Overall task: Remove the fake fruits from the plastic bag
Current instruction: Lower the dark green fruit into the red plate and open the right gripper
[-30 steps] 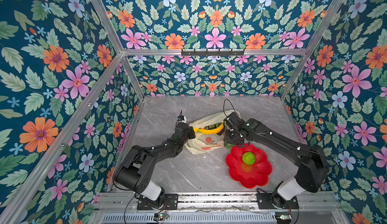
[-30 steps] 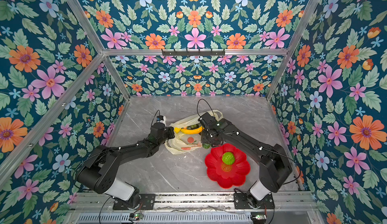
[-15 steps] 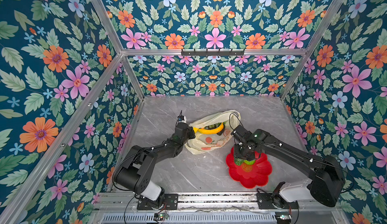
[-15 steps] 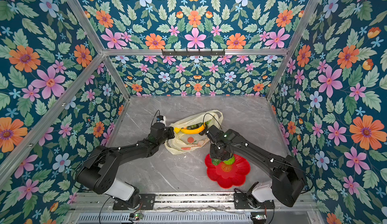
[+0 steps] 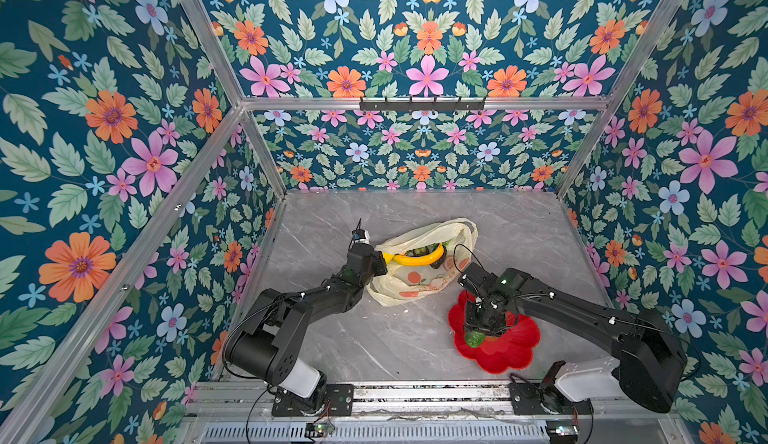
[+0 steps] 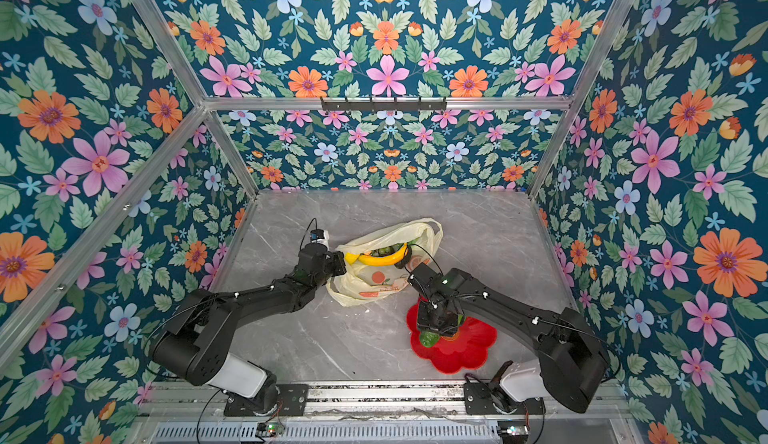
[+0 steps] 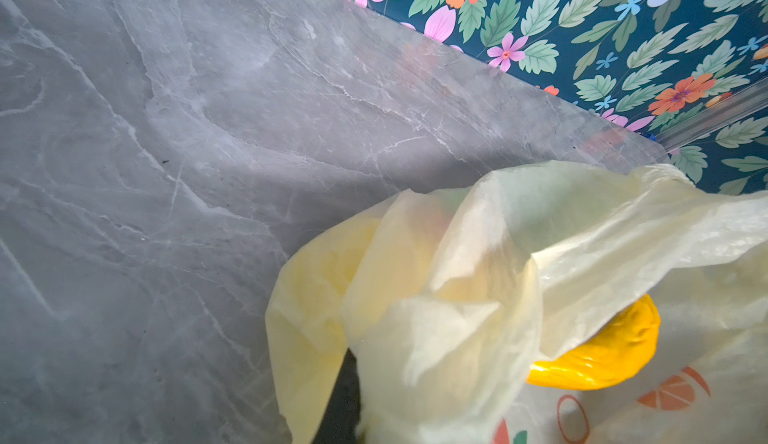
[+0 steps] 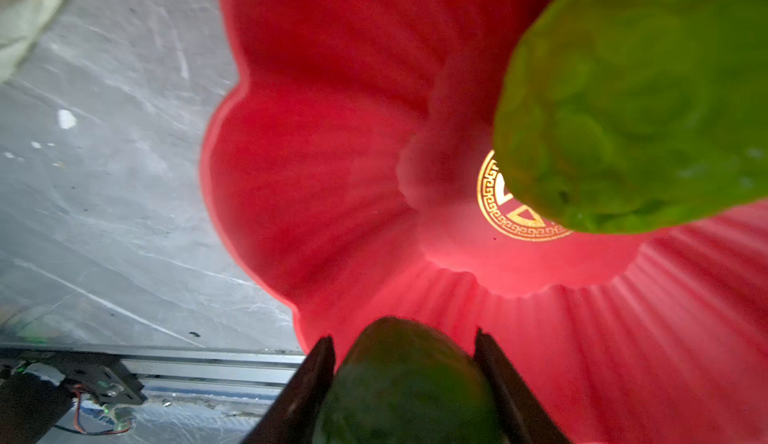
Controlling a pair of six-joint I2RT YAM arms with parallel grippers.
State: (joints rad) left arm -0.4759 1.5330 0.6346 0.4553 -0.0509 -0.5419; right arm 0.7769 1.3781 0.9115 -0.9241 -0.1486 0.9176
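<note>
Grey marble table point(image 5: 365, 346) carries everything. Nearest the front rail sits a red flower-shaped dish point(image 5: 509, 357). Over its left petals the right gripper point(image 8: 403, 338) points down, its 2 fingers clamped on a dark green avocado point(image 8: 411, 384); whether the avocado touches the dish I cannot tell. Just beside it, a lime-green bumpy fruit point(image 8: 631, 101) lies in the dish's middle, partly covering a gold emblem. Farther back lies the plastic bag point(image 5: 415, 290), mouth open, with a yellow banana point(image 5: 417, 259) across the opening and dark green fruits point(image 5: 419, 251) behind it. At the bag's left edge the left gripper point(image 5: 380, 264) has its fingers pressed together on a fold of the bag. Floral walls rise behind
</note>
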